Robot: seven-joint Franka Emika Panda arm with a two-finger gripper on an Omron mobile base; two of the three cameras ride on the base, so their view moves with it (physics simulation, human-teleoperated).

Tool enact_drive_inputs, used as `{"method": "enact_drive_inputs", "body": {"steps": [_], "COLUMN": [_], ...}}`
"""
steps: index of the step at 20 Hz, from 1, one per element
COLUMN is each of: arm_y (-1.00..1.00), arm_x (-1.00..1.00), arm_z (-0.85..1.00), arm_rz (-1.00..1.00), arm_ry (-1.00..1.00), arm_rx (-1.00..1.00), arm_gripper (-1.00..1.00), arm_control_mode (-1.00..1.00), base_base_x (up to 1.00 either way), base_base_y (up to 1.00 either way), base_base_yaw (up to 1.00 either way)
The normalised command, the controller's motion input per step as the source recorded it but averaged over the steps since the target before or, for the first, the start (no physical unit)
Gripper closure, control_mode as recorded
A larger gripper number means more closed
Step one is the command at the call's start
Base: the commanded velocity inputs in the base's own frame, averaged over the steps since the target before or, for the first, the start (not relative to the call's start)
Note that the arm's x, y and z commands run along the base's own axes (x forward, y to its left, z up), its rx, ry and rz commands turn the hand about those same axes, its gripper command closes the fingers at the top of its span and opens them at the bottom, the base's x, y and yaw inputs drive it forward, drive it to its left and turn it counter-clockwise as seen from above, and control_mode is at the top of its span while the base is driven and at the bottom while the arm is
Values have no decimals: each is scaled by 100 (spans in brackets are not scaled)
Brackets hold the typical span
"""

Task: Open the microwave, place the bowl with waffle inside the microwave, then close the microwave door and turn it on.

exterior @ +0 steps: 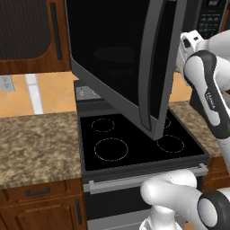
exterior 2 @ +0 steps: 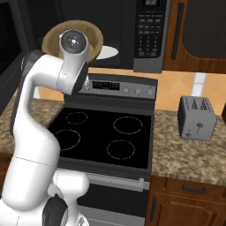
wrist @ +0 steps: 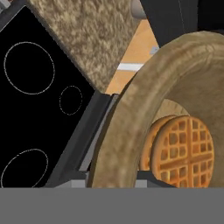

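The microwave hangs above the black stove, its microwave door swung wide open over the burners. Granite counter flanks the stove; a gray toaster stands to its right. The bowl, raised before the microwave cavity, contains the waffle. The gripper pinches the bowl's rim.

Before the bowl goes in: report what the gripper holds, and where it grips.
The gripper holds the bowl up by the open microwave, waffle inside. The rim crosses the hand view close up, so the hold is probably there; the fingertips show at the bottom, one on each side of the rim.
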Motion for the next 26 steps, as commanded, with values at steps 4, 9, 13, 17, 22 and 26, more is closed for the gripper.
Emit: {"method": "enact_drive_inputs", "body": {"steps": [4,9,13,17,22,26], "arm_y": [19,12,9,9,9,3], "arm_x": [56,34,62,71,66,54], "arm_z": [16,-2,0,-3,-10,-21], "arm_rz": [-1,-3,-1,-1,0,0], "arm_ry": [0,0,0,1,3,10], "arm_rx": [0,2,0,1,3,0], "arm_gripper": [100,100,100,100,100,100], "arm_control_mode": [-100,-100,-100,-100,-100,-100], "base_base_x": [0,0,0,0,0,0], "base_base_y": [0,0,0,0,0,0], "base_base_yaw": [0,0,0,0,0,0]}}
